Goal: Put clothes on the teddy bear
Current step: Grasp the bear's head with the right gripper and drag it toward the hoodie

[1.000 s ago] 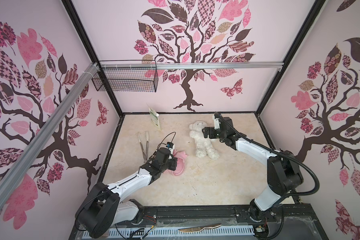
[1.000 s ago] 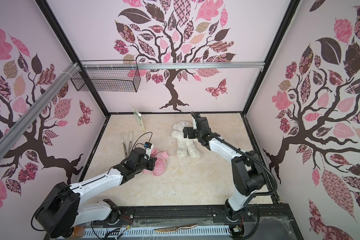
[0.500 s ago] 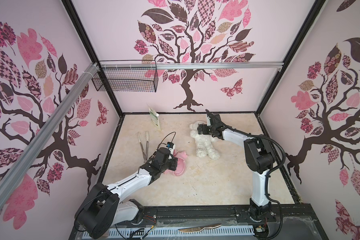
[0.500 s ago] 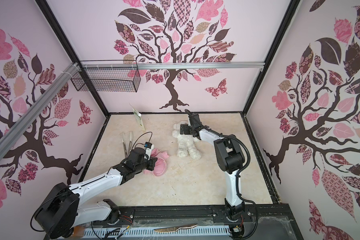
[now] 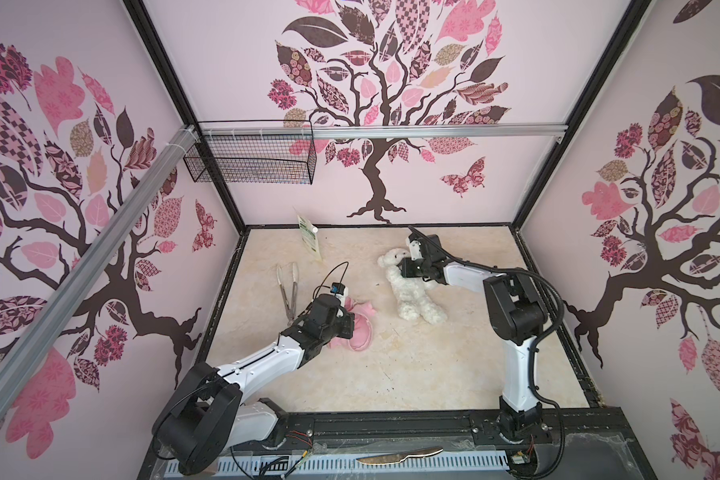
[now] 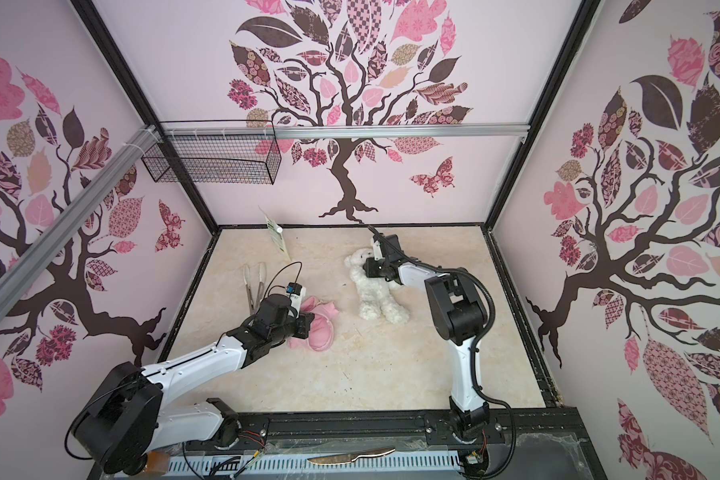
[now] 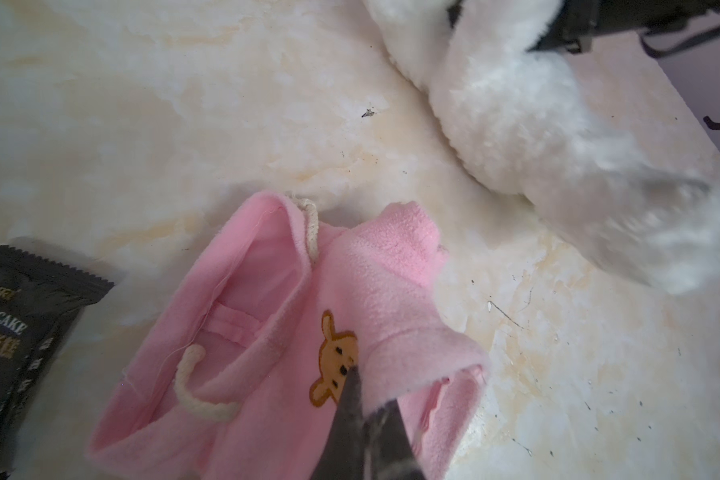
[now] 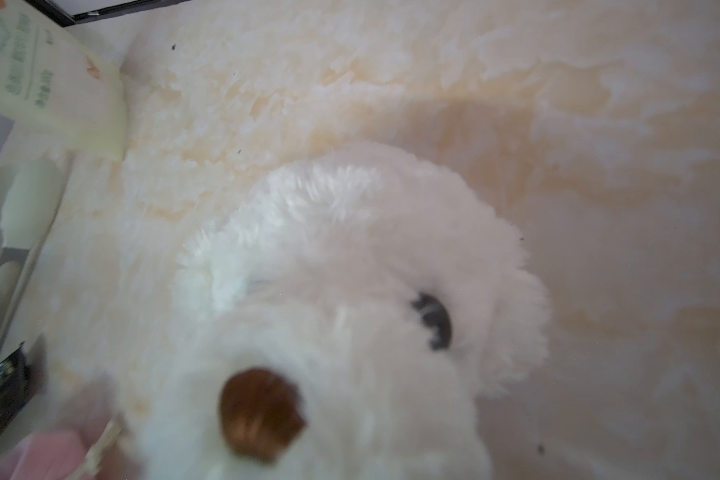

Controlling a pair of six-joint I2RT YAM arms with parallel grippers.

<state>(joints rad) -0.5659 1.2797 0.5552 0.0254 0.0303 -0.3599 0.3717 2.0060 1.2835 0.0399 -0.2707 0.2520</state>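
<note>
The teddy bear (image 5: 413,296) (image 6: 376,296) lies on its back at the middle rear of the table, head toward the back wall. My right gripper (image 5: 403,268) (image 6: 369,268) presses at its neck beside the head, and its jaws are hidden. The right wrist view shows the bear's face (image 8: 350,257). To the bear's left, the small pink hoodie (image 5: 360,329) (image 6: 321,332) (image 7: 267,332) lies crumpled with its bear patch facing up. My left gripper (image 5: 348,323) (image 6: 308,325) (image 7: 368,395) is shut on a fold of the hoodie.
Metal tongs (image 5: 287,291) (image 6: 254,289) lie left of the hoodie. A pale pouch (image 5: 310,242) (image 8: 38,83) leans near the back wall. A black snack wrapper (image 7: 13,324) lies close to the hoodie. A wire basket (image 5: 250,154) hangs at the back left, and a knife (image 5: 400,455) lies on the front rail.
The right arm has folded in and its gripper has moved left onto the bear's neck. The left arm, still holding the hoodie, has not moved.
</note>
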